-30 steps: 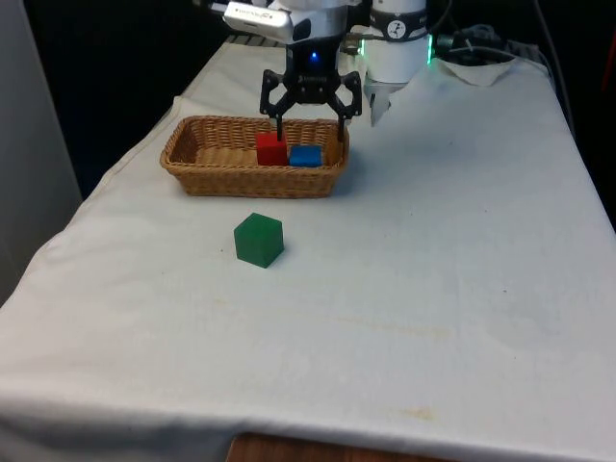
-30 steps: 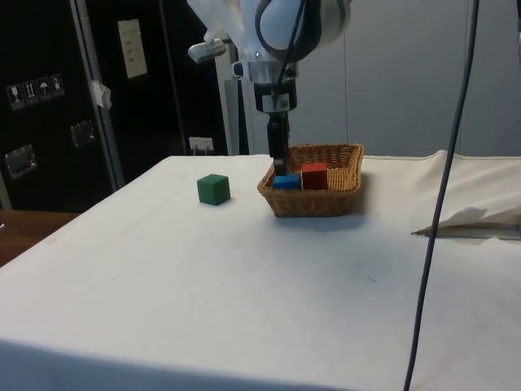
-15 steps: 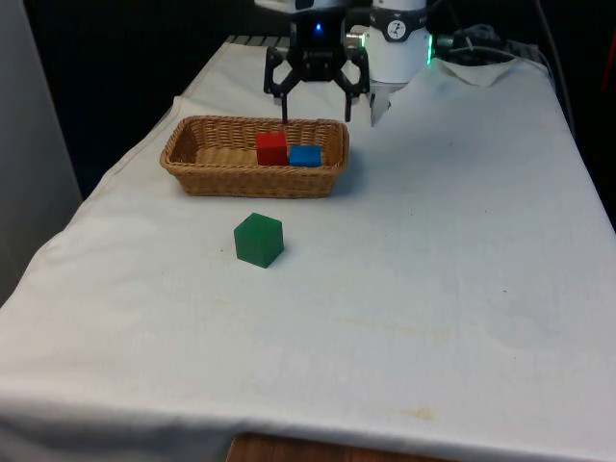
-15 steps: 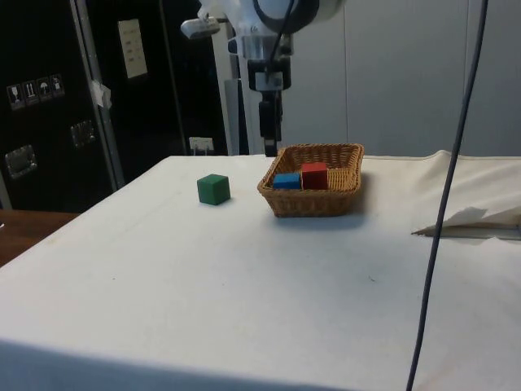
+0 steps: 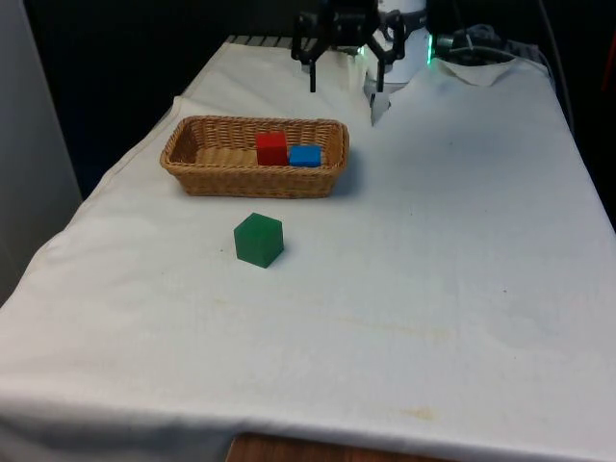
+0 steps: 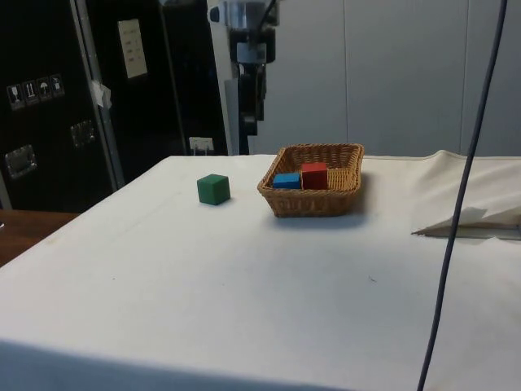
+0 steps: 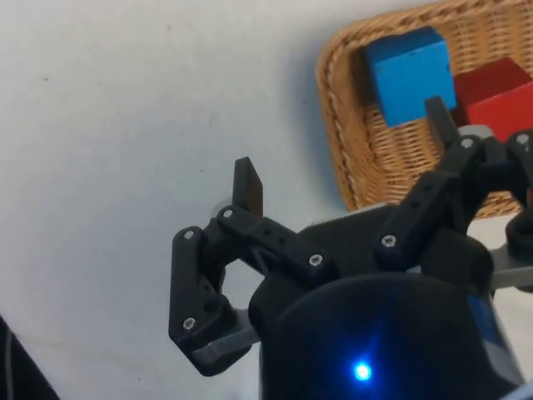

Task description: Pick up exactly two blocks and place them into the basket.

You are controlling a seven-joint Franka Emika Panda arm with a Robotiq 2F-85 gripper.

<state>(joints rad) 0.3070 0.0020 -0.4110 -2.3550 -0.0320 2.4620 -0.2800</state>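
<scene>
A woven wicker basket (image 5: 189,157) is placed on the worktop (image 5: 433,250), toward the far edge and nearer the edge at the front view's left. Two blocks are held inside it, at the end nearer the worktop's middle: a red block (image 5: 271,148) and a blue block (image 5: 305,155), set side by side and touching. A green block (image 5: 258,240) is left on the cloth outside the basket, just beside its near wall. The hand (image 5: 344,79) is seen raised above the worktop, near the basket; its fingers (image 7: 247,185) are spread apart and nothing is held between them.
</scene>
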